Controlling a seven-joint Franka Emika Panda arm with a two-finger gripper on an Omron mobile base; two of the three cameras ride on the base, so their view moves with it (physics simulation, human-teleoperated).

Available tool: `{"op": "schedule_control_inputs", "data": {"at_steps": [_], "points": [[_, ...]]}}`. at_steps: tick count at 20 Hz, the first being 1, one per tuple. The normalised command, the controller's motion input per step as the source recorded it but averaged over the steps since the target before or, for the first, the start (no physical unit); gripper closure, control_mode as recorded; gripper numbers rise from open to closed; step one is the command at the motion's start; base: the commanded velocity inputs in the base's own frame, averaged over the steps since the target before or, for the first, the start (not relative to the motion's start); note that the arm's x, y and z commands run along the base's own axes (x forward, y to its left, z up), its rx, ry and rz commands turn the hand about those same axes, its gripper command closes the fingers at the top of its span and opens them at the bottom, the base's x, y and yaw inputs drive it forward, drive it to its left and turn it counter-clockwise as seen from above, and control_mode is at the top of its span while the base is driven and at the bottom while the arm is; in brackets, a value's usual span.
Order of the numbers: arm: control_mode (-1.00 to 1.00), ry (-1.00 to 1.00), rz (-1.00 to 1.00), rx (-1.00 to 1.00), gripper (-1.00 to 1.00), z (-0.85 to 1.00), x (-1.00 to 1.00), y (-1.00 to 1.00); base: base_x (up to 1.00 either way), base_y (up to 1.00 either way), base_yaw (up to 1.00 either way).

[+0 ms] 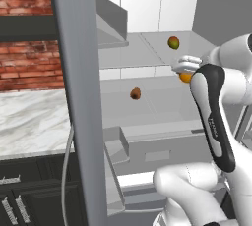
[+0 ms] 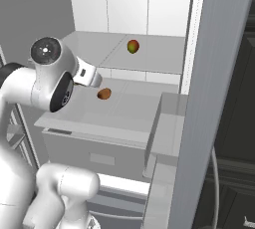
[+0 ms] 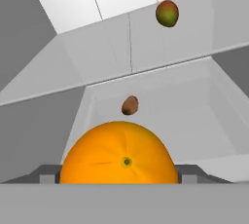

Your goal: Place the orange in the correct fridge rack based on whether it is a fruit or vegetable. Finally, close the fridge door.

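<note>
- Orange (image 3: 119,153) held in the gripper (image 3: 119,181), jaws closed against its two sides; stem dimple faces the hand camera, fruit sits low and centred between the tips
- Gripper (image 1: 186,68) hangs at the mouth of the open fridge, roughly level with the front edge of the fridge rack (image 3: 97,47); in the left base view a sliver of orange (image 1: 185,77) peeks below the white hand
- Ahead and above the gripper: greenish-yellow fruit (image 3: 167,13) resting on that upper rack, off to the right
- Ahead and lower: brown round item (image 3: 130,105) on the shelf one level down (image 3: 194,101)
- Judgement: orange is a fruit, so it likely belongs beside the greenish-yellow one; the hand looks to need a lift before reaching in, so the orange clears the rack's front lip
- Set it down well apart from the other fruit and release low, since a smooth ball will roll on a flat plate
- Fridge door (image 1: 78,97) stands open to the left, closing not yet begun
- Writing: "FRANKA" on the robot's arm; no other brands or labels readable
</note>
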Motion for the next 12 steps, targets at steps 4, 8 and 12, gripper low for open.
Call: {"op": "schedule_control_inputs", "data": {"at_steps": [4,8,12], "points": [[-1.0,0.0,0.0,0.0,1.0,0.36,0.26,0.0,0.0,0.0,0.0],[-1.0,0.0,0.0,0.0,1.0,0.45,0.33,0.0,0.0,0.0,0.0],[-1.0,0.0,0.0,-0.02,1.0,0.07,0.65,0.0,0.0,0.0,0.0]]}}
